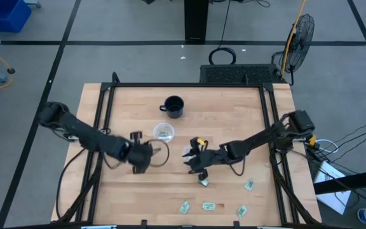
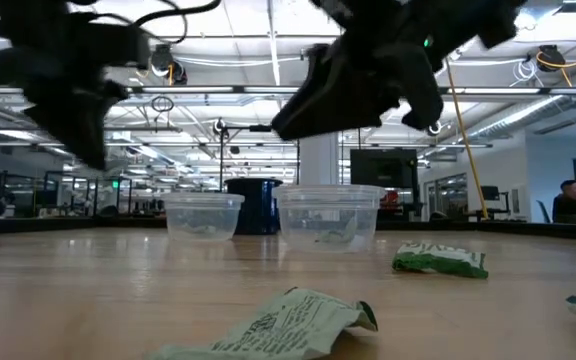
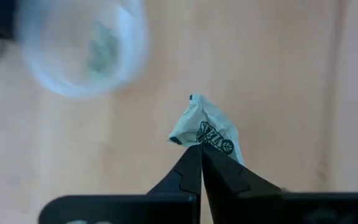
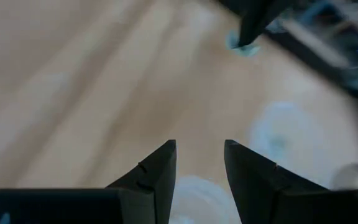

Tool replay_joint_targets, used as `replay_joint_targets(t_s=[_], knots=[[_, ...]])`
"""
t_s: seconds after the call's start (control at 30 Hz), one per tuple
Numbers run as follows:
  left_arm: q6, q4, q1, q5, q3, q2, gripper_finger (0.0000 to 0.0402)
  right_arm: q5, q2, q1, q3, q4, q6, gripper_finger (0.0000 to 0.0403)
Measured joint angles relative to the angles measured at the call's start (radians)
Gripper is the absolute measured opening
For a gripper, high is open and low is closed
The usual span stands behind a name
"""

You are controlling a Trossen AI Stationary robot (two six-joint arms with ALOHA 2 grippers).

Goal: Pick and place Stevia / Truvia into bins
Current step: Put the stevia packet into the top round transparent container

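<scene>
My left gripper [image 3: 201, 149] is shut on a light green and white packet [image 3: 205, 124], above the wood and beside a clear cup [image 3: 79, 50] that has a packet inside. In the high view it [image 1: 141, 159] is left of that cup [image 1: 164, 132]. My right gripper [image 4: 201, 155] is open and empty, above the whitish rim of the second cup [image 4: 191, 196]; it hovers right of centre [image 1: 192, 160]. Both cups [image 2: 203, 215] [image 2: 328, 215] stand upright. Several loose packets lie flat near the table's near edge [image 1: 203, 181] [image 1: 249, 185] [image 1: 184, 207]. My left gripper pinches the packet between its two fingertips at the packet's lower end [image 3: 204, 140]. The fingers point down from above. The crumpled packet is lifted clear of the table, and most of it sticks out past the fingertips.
A black mug [image 1: 173, 107] stands farther back, behind the cups. More packets lie at the near right [image 1: 208, 206] [image 1: 241, 210] and close to the low camera [image 2: 288, 325] [image 2: 438, 260]. A black frame rail [image 1: 183, 84] runs around the tabletop. Bare wood lies on the near left.
</scene>
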Motion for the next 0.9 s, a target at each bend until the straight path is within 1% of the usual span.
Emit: replay_joint_targets(t_s=[0.1, 0.13, 0.2, 0.3, 0.37, 0.47, 0.57, 0.7, 0.73, 0.83, 0.9], knots=[[0.097, 0.018, 0.09, -0.013, 0.0, -0.041, 0.0004, 0.168, -0.056, 0.031, 0.001, -0.065, -0.021, 0.0128], [0.121, 0.027, 0.118, -0.012, 0.0, -0.049, 0.0004, 0.209, -0.078, 0.04, 0.001, -0.105, -0.012, 0.0128], [0.177, 0.067, 0.172, -0.013, 0.0, -0.054, 0.0008, 0.252, -0.12, 0.054, 0.001, -0.176, 0.034, 0.0128], [0.289, 0.12, 0.238, -0.011, 0.0, -0.049, 0.0014, 0.255, -0.177, 0.062, 0.001, -0.27, 0.136, 0.0128], [0.364, 0.187, 0.276, -0.007, 0.001, -0.033, 0.001, 0.254, -0.199, 0.066, 0.001, -0.314, 0.211, 0.0128], [0.435, 0.238, 0.326, 0.02, 0.001, -0.018, 0.0004, 0.255, -0.221, 0.07, 0.001, -0.376, 0.281, 0.0128], [0.466, 0.277, 0.372, 0.039, 0.001, -0.009, 0.0013, 0.255, -0.229, 0.074, 0.001, -0.418, 0.312, 0.0128], [0.493, 0.314, 0.421, 0.069, 0.002, 0.012, 0.0021, 0.255, -0.229, 0.074, 0.001, -0.426, 0.318, 0.0128], [0.493, 0.308, 0.432, 0.087, 0.001, 0.015, 0.0019, 0.255, -0.229, 0.074, 0.001, -0.425, 0.318, 0.0128], [0.508, 0.357, 0.457, 0.17, 0.003, 0.063, 0.0007, 0.255, -0.229, 0.074, 0.001, -0.425, 0.319, 0.0128], [0.527, 0.364, 0.462, 0.18, 0.0, 0.101, 0.0004, 0.255, -0.229, 0.074, 0.001, -0.419, 0.32, 0.0128]])
